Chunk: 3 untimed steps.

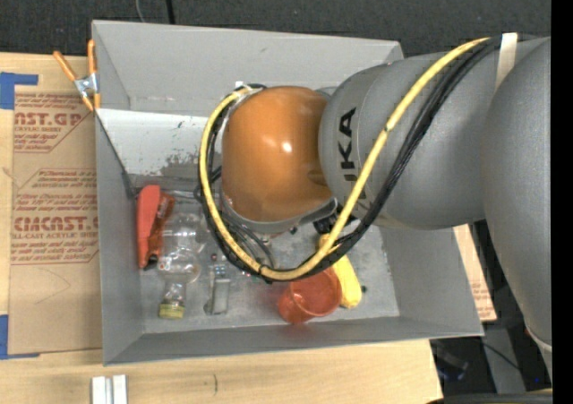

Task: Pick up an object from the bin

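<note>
Grey arm [448, 142] from right, orange wrist cover [269, 153]

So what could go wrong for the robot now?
Its cables loop right beside the orange cup and yellow thing, so they might snag or knock those. The clear plastic piece lies against the red tool; grabbing one could drag the other.

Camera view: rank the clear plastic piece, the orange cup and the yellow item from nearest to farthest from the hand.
1. Clear plastic piece: toward the view's left of the hand.
2. Orange cup: below the hand in the view, on its side.
3. Yellow item: beyond the cup, farther right.
</note>
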Available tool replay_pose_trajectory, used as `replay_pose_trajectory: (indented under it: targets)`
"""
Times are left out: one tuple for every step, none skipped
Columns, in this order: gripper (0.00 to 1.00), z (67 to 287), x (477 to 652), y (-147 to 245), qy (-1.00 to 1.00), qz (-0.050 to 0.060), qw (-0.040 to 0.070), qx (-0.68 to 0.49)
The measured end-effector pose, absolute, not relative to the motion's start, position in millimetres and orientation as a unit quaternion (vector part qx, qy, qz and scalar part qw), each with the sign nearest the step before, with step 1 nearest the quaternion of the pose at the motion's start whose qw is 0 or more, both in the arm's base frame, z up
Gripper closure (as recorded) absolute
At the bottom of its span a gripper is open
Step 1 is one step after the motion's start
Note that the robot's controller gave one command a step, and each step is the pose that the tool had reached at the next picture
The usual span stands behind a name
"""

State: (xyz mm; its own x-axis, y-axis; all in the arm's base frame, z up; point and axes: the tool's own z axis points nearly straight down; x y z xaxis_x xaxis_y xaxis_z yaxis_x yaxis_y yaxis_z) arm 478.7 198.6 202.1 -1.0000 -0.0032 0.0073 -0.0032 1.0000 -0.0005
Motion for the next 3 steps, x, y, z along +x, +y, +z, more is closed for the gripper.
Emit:
replay_pose_trajectory:
  targets:
    - [0.0,206.6,480.8,197.2,-1.0,-0.001,0.0,0.0]
    - [0.0,163.6,485.8,200.8,-0.997,-0.001,-0.001,0.073]
    - [0.0,136.1,487.4,207.5,-0.978,-0.001,0.0,0.21]
